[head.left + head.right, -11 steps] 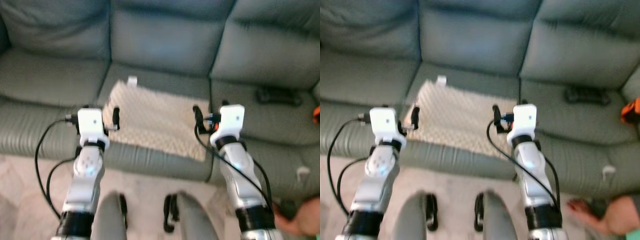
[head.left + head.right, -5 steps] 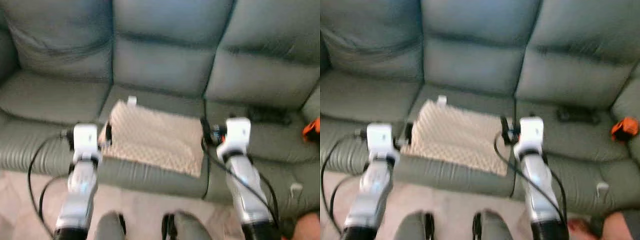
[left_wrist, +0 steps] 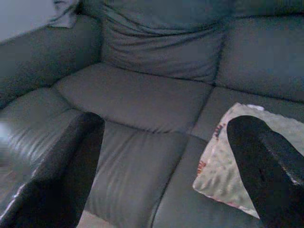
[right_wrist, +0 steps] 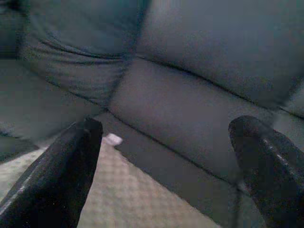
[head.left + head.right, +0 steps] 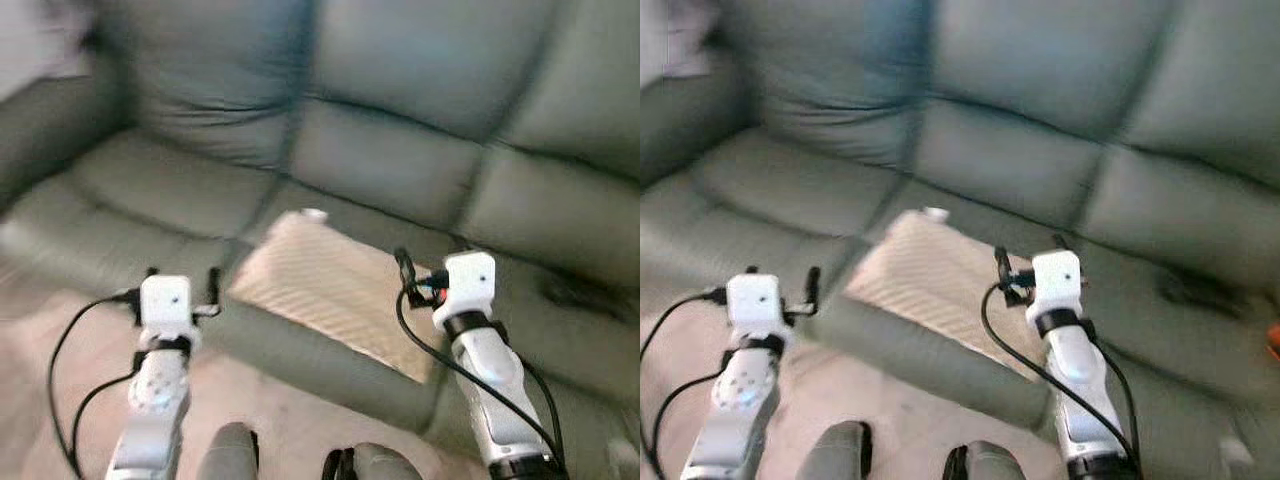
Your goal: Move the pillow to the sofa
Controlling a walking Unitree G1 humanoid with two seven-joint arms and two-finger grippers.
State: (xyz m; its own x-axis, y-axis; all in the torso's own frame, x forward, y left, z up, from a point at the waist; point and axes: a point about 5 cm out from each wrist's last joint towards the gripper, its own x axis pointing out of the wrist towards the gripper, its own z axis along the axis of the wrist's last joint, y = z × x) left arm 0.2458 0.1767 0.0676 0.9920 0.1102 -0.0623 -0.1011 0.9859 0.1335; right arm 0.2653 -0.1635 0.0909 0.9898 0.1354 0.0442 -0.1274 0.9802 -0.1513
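The beige dimpled pillow (image 5: pixel 330 290) lies flat on the middle seat of the grey-green leather sofa (image 5: pixel 400 160), reaching to the seat's front edge. My left gripper (image 5: pixel 182 277) is open and empty. It hovers in front of the sofa's front edge, off the pillow's left corner and apart from it. My right gripper (image 5: pixel 432 265) is also open and empty, above the pillow's right edge. In the left wrist view, the pillow's corner (image 3: pixel 223 156) shows between the fingers (image 3: pixel 71 161). The right wrist view has the pillow (image 4: pixel 142 204) low between the fingers (image 4: pixel 66 171).
A dark object (image 5: pixel 575 292) lies on the right seat. The sofa's left armrest (image 5: pixel 40 140) rises at the far left. Pale floor (image 5: pixel 60 340) runs before the sofa, and my legs (image 5: pixel 230 455) show at the bottom.
The camera has swung left and the whole picture has shifted and blurred. Both grippers stay open beside the pillow, which rests in place. A person's hand at lower right has left the picture.
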